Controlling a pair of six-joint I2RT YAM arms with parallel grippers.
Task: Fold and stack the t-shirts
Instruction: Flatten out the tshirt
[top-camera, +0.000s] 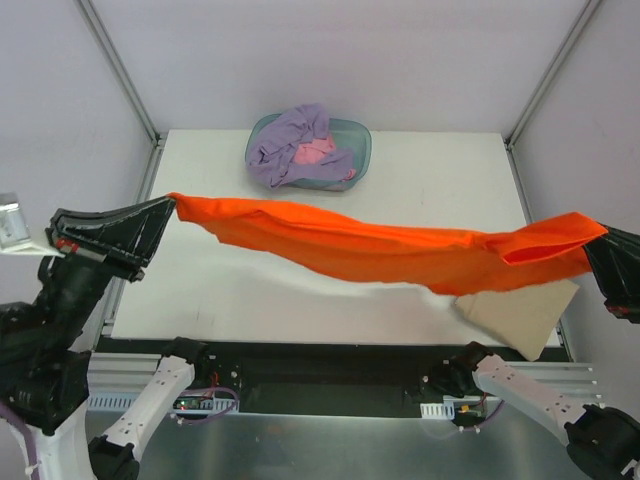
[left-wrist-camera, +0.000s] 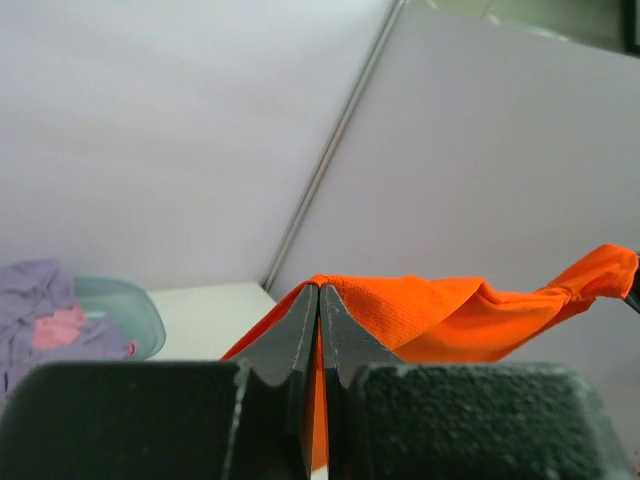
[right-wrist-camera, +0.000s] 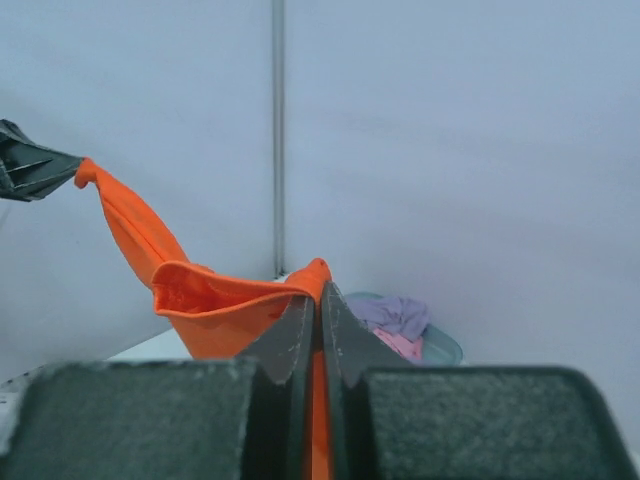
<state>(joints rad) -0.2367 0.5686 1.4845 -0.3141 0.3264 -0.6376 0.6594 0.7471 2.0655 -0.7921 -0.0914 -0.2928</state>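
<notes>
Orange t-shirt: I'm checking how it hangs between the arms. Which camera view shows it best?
The top external view: the orange t-shirt shows whole, stretched between the left gripper and the right gripper. Each wrist view shows the end pinched in its own jaws and the span reaching to the other gripper.

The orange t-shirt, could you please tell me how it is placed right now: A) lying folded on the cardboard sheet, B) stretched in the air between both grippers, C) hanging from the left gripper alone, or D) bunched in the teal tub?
B: the left gripper and the right gripper are each shut on one end, so the orange t-shirt spans above the table.
</notes>
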